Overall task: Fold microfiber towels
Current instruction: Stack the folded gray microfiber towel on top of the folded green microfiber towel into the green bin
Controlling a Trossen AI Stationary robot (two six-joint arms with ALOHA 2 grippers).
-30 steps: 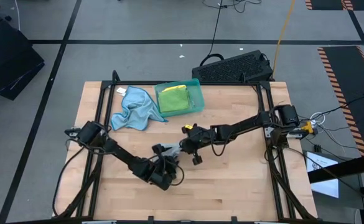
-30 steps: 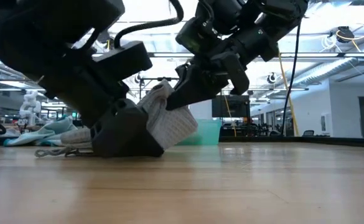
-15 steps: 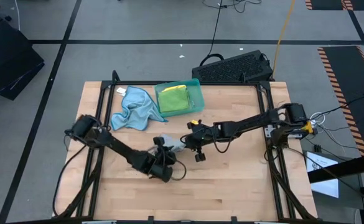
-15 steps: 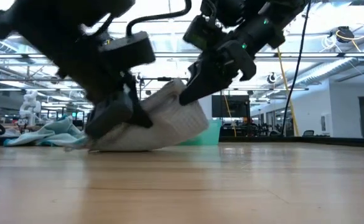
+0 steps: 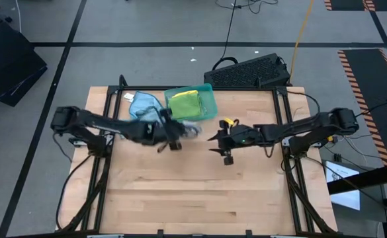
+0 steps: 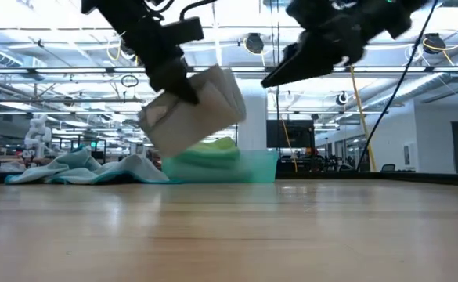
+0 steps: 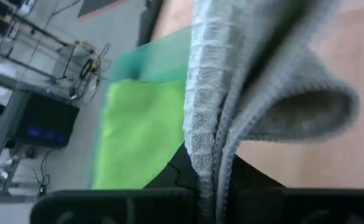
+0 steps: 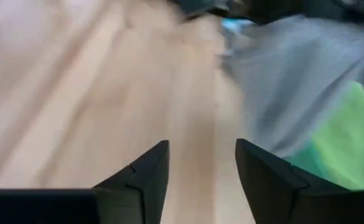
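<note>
High view shows the left gripper (image 5: 174, 132) clenched on a folded grey towel (image 6: 193, 113), held clear above the tabletop (image 5: 246, 192) just beside the teal tray (image 5: 208, 98). The right gripper (image 5: 221, 142), jaws parted and empty, sits farther off.

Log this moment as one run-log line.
left gripper: shut on folded grey towel, lifted near teal tray | right gripper: open, empty, clear of towel | tray: green towel inside
</note>
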